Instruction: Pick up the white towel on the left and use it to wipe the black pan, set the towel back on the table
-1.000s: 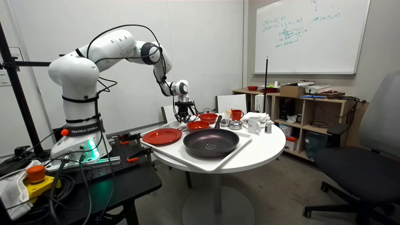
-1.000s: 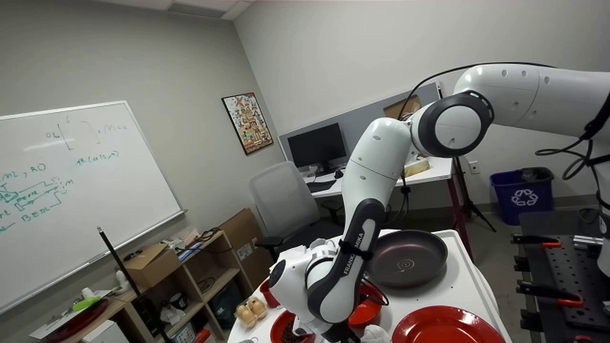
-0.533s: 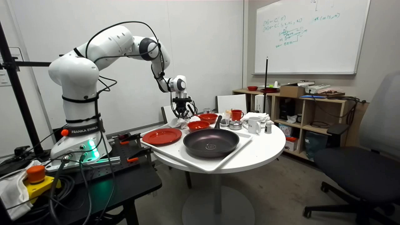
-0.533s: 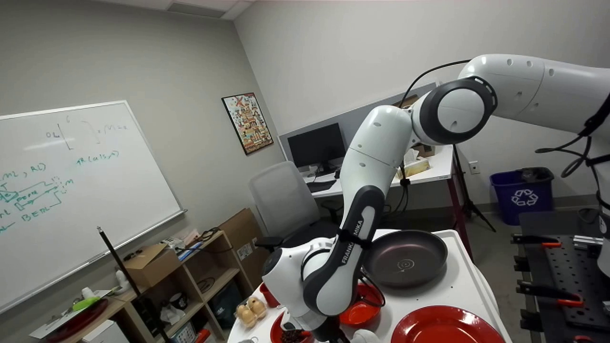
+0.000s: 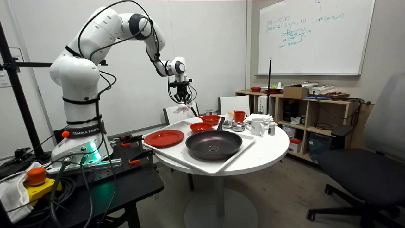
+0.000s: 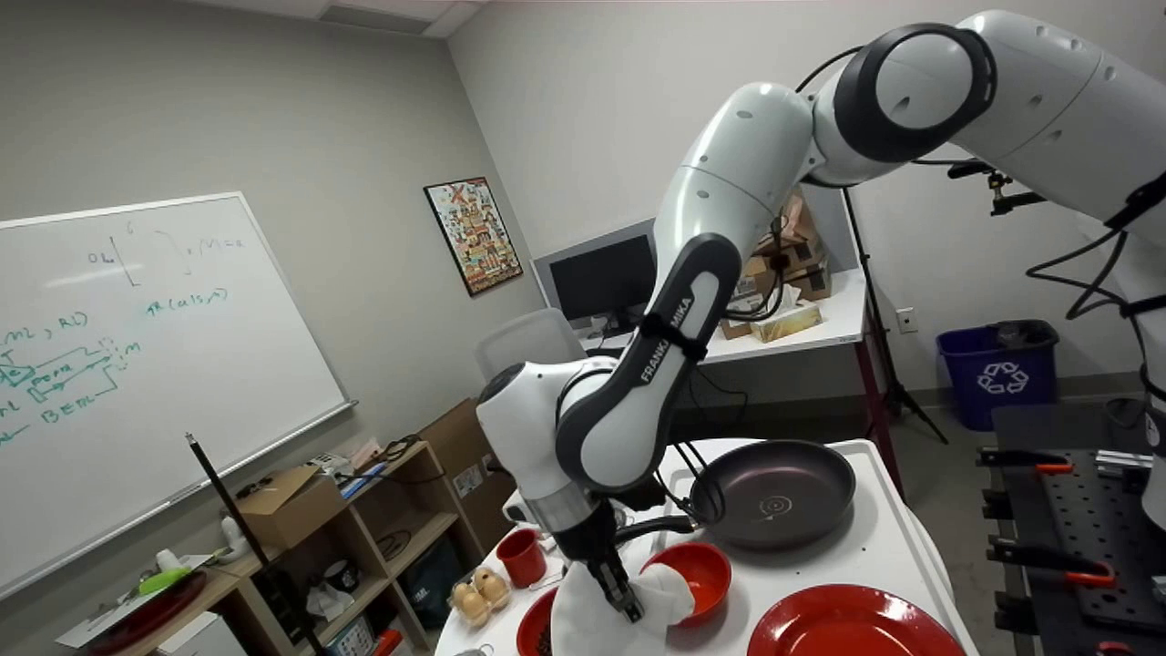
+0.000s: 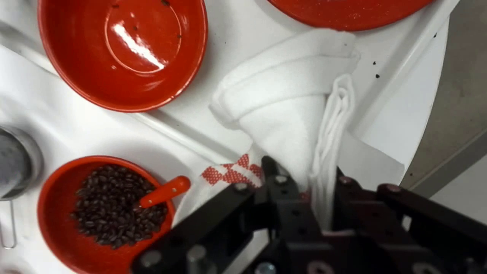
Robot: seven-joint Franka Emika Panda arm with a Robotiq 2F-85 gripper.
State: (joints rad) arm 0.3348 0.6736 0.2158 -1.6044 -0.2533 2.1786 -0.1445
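One white towel [image 7: 283, 110] hangs in the air, clear of the table [image 5: 269, 148], pinched into a pleat so that its folded layers run out past the jaws, a red-checked patch showing beside them. The gripper [image 7: 304, 173] is clamped on it, its jaws pressing the cloth from both sides. What the next move turns on, to my eye, is how the black pan [image 5: 214, 145] lies from there: in an exterior view it sits lower than the gripper, to the right of it and toward the near edge of the table. Between the two, in both exterior views, comes a red bowl [image 6: 709, 579], so the cloth's loose end will probably have to ride high until it is past that rim. The pan's handle [image 6: 656, 526] runs by the bowl's far side and does not point at the gripper; coming in over the bowl, the towel should meet the pan's open face first. The pan rests on a white tray [image 5: 178, 152], with a red plate [image 5: 164, 138] near it, not touching. I'd call the pick-up done and the wiping not yet begun.
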